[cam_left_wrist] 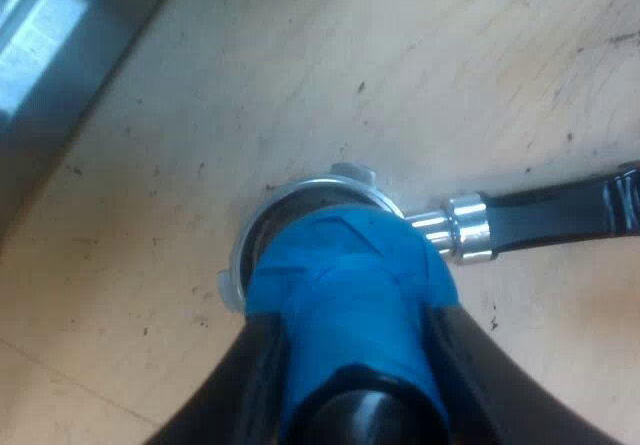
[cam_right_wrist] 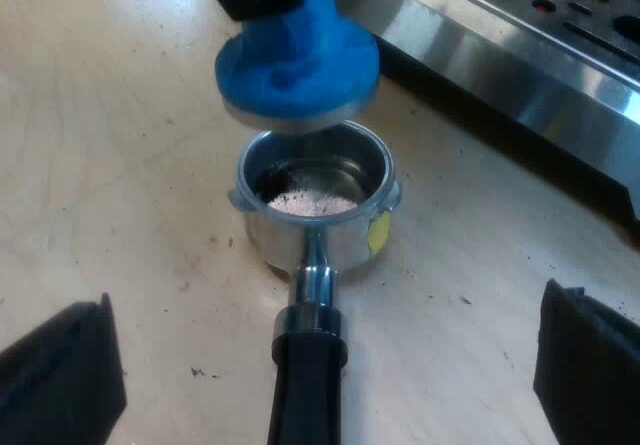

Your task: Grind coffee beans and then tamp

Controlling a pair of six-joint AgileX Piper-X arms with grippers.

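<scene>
My left gripper (cam_left_wrist: 345,360) is shut on the blue tamper (cam_left_wrist: 345,275), its black fingers (cam_left_wrist: 250,385) clasping both sides. The tamper (cam_right_wrist: 297,60) hangs just above the metal holder's basket (cam_right_wrist: 315,190), not touching its rim. The holder (cam_left_wrist: 300,200) lies on the wooden table, and its dark handle (cam_left_wrist: 560,215) sticks out from the basket. A thin layer of grounds covers part of the basket's bottom. My right gripper (cam_right_wrist: 320,365) stands open, one finger (cam_right_wrist: 60,375) on each side of the holder's handle (cam_right_wrist: 305,385), well apart from it.
The espresso machine's steel base and drip grate (cam_right_wrist: 520,35) stand close behind the holder. A steel edge of the machine (cam_left_wrist: 60,55) is also near the left arm. The wooden table (cam_right_wrist: 120,145) is speckled with stray grounds.
</scene>
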